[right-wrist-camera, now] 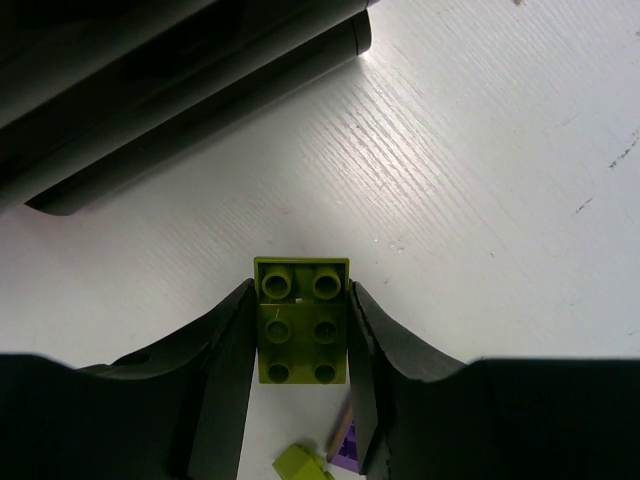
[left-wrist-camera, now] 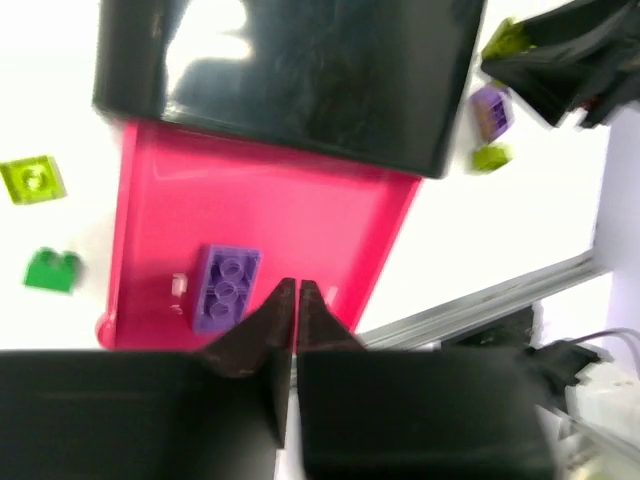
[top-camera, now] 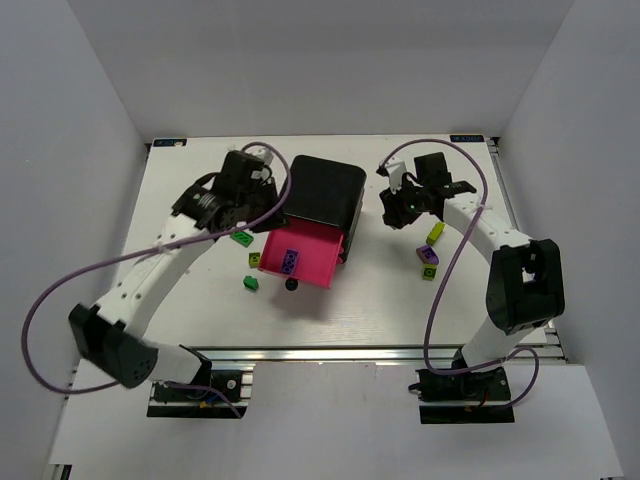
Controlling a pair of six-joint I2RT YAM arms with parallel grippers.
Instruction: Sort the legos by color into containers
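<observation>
Bright, even overhead light nearly washes out the white table (top-camera: pixel 380 310) in the top view. The left wrist view is soft with motion blur, with a broad glare patch on the glossy casing (left-wrist-camera: pixel 300 90). The right wrist view is sharper: the yellow-green lego (right-wrist-camera: pixel 303 320) is crisp, while the right gripper (right-wrist-camera: pixel 300 288) is a dark silhouette.

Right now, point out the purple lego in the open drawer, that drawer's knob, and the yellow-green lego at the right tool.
purple lego (left-wrist-camera: pixel 227 288): left wrist view, centre of its studded top.
black knob (top-camera: pixel 292 285): top external view, its middle.
yellow-green lego (right-wrist-camera: pixel 303 320): right wrist view, centre of its visible face.
</observation>
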